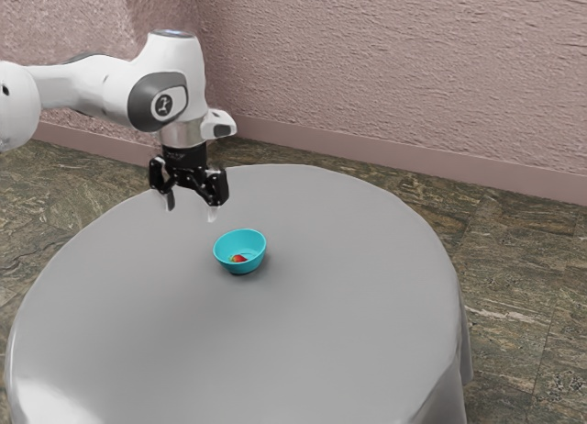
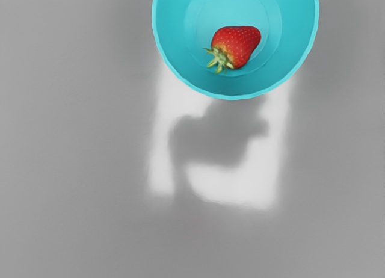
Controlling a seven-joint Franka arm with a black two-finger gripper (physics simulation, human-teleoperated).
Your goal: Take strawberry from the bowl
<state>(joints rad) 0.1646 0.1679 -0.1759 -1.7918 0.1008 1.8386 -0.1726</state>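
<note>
Resting inside the blue bowl [image 2: 234, 89], the red strawberry [image 2: 239, 44] is likely kept from rolling by its wall. The gripper [image 1: 191, 208] is held above the table [image 1: 348, 323], pointed down, towards ten o'clock from the bowl in the exterior view. Its fingers seem spread wide; nothing is held.
</note>
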